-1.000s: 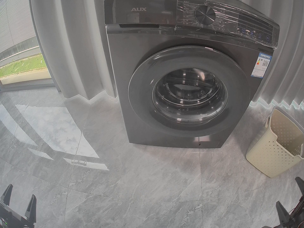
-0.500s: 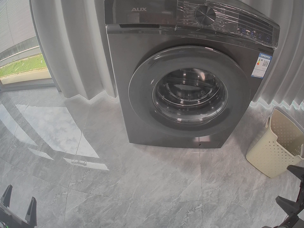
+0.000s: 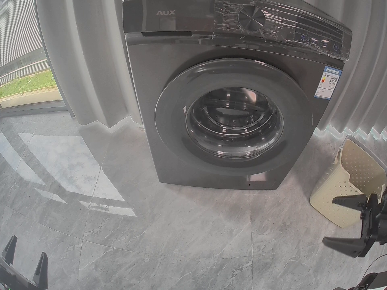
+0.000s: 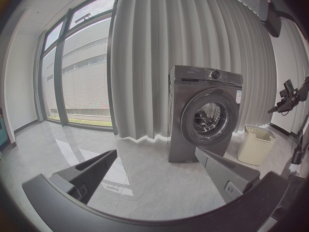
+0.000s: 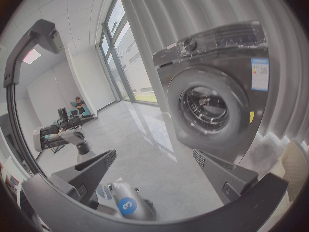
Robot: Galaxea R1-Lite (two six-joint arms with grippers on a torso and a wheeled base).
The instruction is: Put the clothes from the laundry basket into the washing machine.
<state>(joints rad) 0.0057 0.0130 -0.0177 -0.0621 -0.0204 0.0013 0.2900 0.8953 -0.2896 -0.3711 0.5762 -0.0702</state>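
We find the washing machine [image 3: 234, 89] facing near, door closed; the laundry basket [image 3: 334, 190] stands upright at its right. Right gripper [image 3: 329, 220] and left gripper [image 3: 27, 247] are spread wide, both empty.

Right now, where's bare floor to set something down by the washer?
Widest bare floor lies in front of the washing machine, stretching left to the curtain and window. Crowded: the strip between the machine and the laundry basket, where the right gripper hangs, fingers open, before the basket.
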